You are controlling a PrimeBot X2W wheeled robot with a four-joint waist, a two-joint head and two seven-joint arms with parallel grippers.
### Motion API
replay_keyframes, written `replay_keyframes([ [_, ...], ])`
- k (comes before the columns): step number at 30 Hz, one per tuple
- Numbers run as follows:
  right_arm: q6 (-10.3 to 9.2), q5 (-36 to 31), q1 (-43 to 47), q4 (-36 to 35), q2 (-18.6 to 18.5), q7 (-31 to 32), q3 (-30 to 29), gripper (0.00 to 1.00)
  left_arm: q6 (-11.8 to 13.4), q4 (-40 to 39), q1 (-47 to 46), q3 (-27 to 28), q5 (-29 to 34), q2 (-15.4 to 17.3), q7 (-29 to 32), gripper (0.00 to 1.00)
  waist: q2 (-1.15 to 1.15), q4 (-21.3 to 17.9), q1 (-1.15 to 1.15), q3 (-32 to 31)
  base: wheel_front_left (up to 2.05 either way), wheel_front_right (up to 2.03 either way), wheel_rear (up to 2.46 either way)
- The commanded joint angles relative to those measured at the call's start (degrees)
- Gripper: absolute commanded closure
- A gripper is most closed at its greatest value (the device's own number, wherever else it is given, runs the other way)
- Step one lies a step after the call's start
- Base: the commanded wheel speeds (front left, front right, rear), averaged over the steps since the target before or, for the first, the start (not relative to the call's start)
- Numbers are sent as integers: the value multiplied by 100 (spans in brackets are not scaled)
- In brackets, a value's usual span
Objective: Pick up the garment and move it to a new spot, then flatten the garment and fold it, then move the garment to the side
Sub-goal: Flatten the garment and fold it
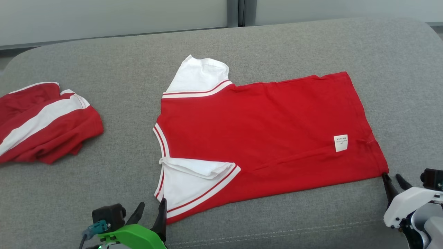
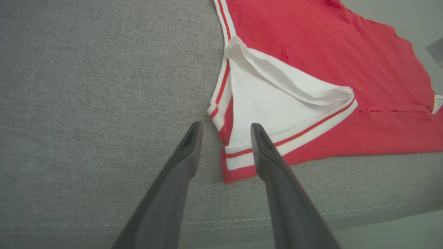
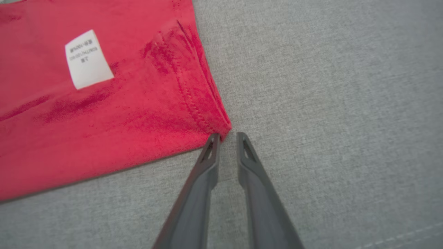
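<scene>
Currently the left gripper [image 1: 152, 204] has its fingers [image 2: 187, 148] spread with nothing between them. The red shirt [image 1: 263, 128] lies flat on the grey cushion [image 1: 242, 45] ahead of it, its folded white sleeve [image 2: 277, 100] just beyond the fingertips. The right gripper [image 1: 391, 177] is narrowly parted and empty, one tip touching the shirt's nearest hem corner [image 3: 221, 126].

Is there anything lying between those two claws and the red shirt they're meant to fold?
Nothing visible. The left gripper sits at the near sleeve of the red T-shirt, the right gripper at its hem corner, both over bare grey cushion. The other red-and-white garment lies apart, far left.
</scene>
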Motion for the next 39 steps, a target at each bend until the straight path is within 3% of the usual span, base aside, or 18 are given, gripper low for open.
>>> replay_keyframes([
  [1, -16, -78, 83, 16, -62, -46, -133, 0, 70, -73, 57, 66, 29, -3, -106, 0, 0, -13, 0, -43, 0, 0, 0],
  [8, -14, -914, 287, -831, 64, -41, -1086, 0, 259, -381, -19, 332, 269, 59, -832, 0, 0, -95, 0, -167, 0, 0, 0],
  [13, -14, -1868, 690, -1880, 601, -43, -1606, 0, 111, -243, -529, 288, 481, 38, -1317, 0, 0, -167, 0, -205, 0, 0, 0],
  [19, -14, -2226, 776, -2258, 899, -43, -1714, 0, -140, 321, -1446, 171, 576, 43, -1289, 0, 0, -224, 0, -23, 0, 0, 0],
  [39, -14, -2405, 8, -2786, 1130, -45, -1524, 0, -669, 4440, -6181, -91, 871, -301, -926, 0, 0, -690, 0, 1741, 0, 0, 0],
])
